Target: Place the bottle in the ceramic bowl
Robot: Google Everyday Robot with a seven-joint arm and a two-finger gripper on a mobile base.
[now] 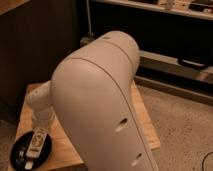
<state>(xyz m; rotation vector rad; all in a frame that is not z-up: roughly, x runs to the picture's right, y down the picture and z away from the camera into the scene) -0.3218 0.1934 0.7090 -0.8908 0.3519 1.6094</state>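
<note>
The black ceramic bowl [20, 150] sits at the front left corner of the wooden table [145, 120]. My white gripper [36, 143] with its tan marking is slanted over the bowl. My gripper [41, 129] is right above the bowl, below the white wrist [42, 106]. I cannot tell whether it still holds the bottle. My large white arm link [100, 100] fills the middle of the view and hides much of the table.
A dark cabinet wall [35, 45] stands behind the table on the left. Low dark shelves [175, 55] run along the back right. Speckled floor [185, 130] lies to the right of the table.
</note>
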